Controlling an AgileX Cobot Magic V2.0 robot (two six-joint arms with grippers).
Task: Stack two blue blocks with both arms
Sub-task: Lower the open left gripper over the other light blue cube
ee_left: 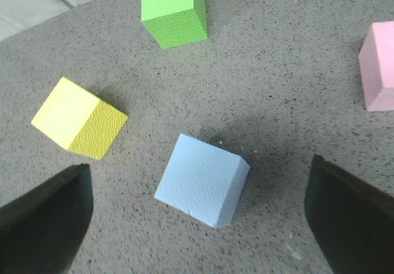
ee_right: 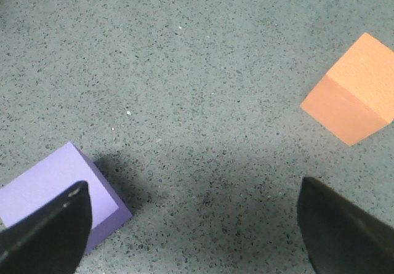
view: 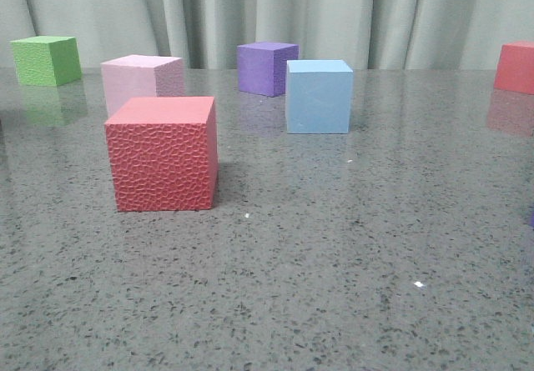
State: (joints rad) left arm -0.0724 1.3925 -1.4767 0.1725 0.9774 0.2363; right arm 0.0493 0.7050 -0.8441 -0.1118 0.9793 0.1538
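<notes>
One blue block (view: pixel 319 96) sits upright mid-table toward the far edge. Another blue block (ee_left: pixel 202 179) rests flat on the table.

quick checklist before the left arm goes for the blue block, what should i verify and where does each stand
1. Left tool open: ok, fingers spread wide with nothing between them.
2. Blue block below the left fingers: ok, though it sits rotated against them.
3. Space around that block: ok, the yellow cube and green cube lie apart from it.
4. Second blue block located: ok in the front view, just in front of the purple cube.
5. Right tool open: ok, empty.
6. Right tool aimed at a blue block: not ok, its wrist view shows only a purple cube and an orange block.
</notes>
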